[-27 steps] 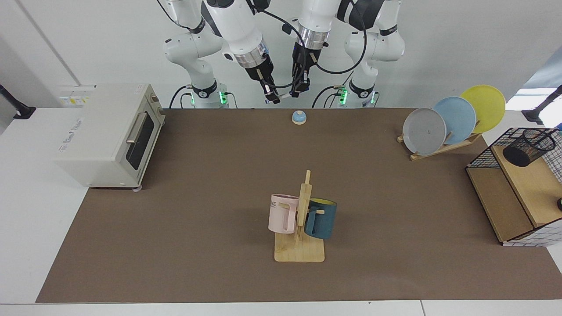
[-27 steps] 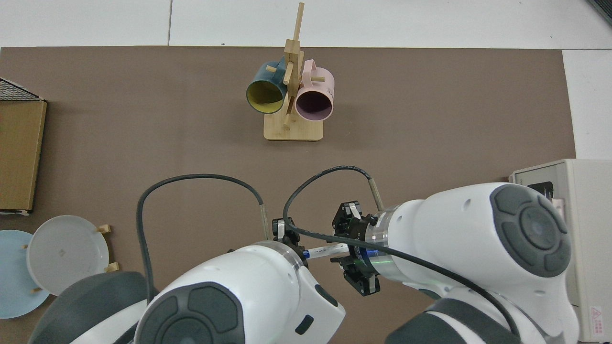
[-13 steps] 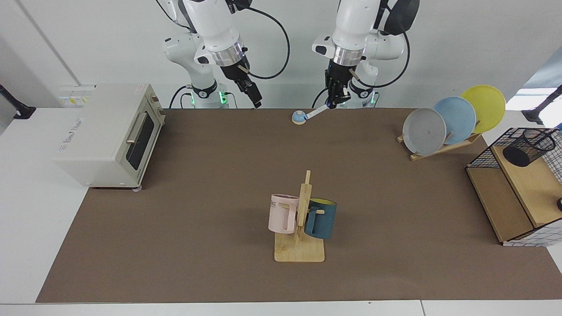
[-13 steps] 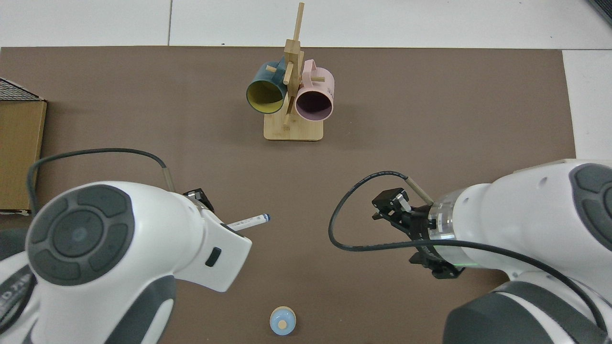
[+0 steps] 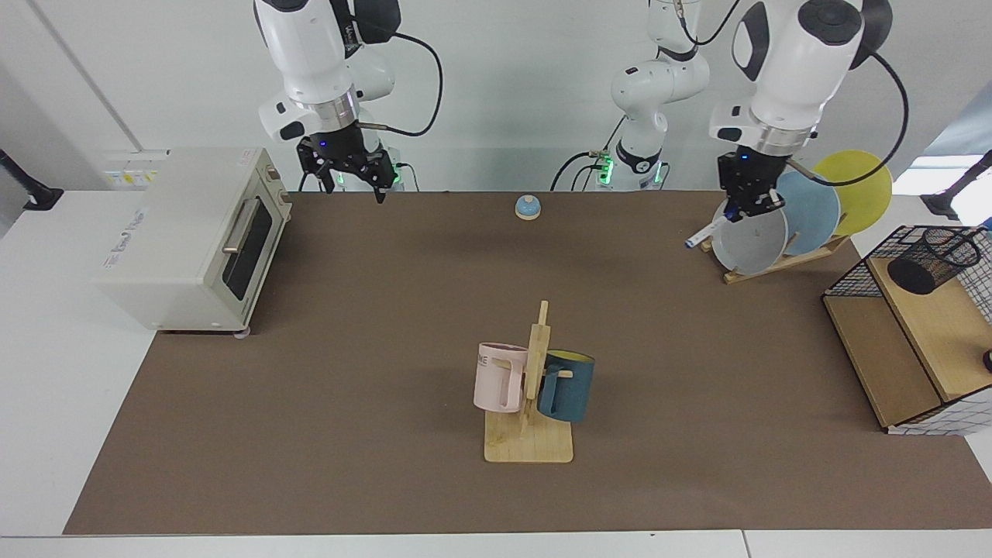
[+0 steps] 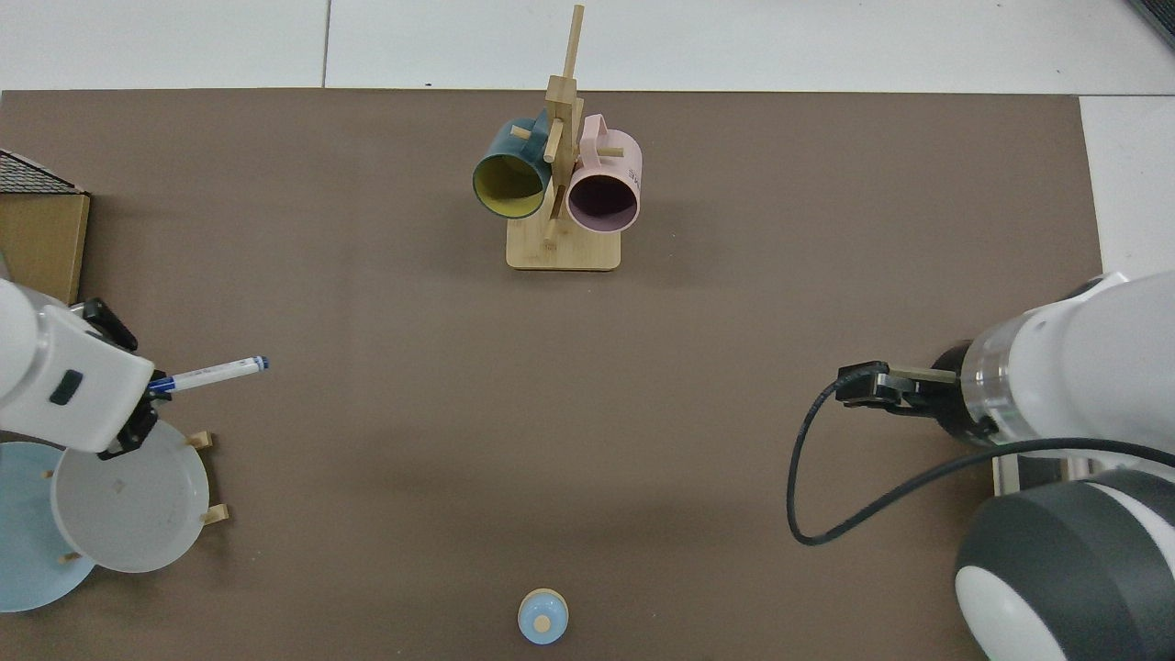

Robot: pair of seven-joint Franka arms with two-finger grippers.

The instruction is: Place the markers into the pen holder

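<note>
The marker point(image 5: 701, 232), white with a blue cap, hangs slanted in the air in front of the grey plate. My left gripper point(image 5: 735, 212) is shut on its upper end. In the top view the marker point(image 6: 213, 375) sticks out from the left gripper point(image 6: 151, 393) over the mat, beside the plates. The pen holder point(image 5: 930, 260), a black mesh cup, stands upright on the wooden shelf of the wire rack, well to the right of the marker in the facing view. My right gripper point(image 5: 350, 180) hovers open and empty at the mat's back edge, next to the toaster oven.
A toaster oven point(image 5: 194, 240) stands beside the mat. A mug tree point(image 5: 535, 364) with a pink and a dark blue mug is mid-mat. A small bell point(image 5: 527, 207) sits at the back. Grey, blue and yellow plates stand in a rack point(image 5: 783, 260). The wire rack point(image 5: 852, 279) holds wooden shelves.
The two arms have swung apart from the middle. My left gripper carried the marker over to the plates. My right gripper, now empty, moved over beside the toaster oven.
</note>
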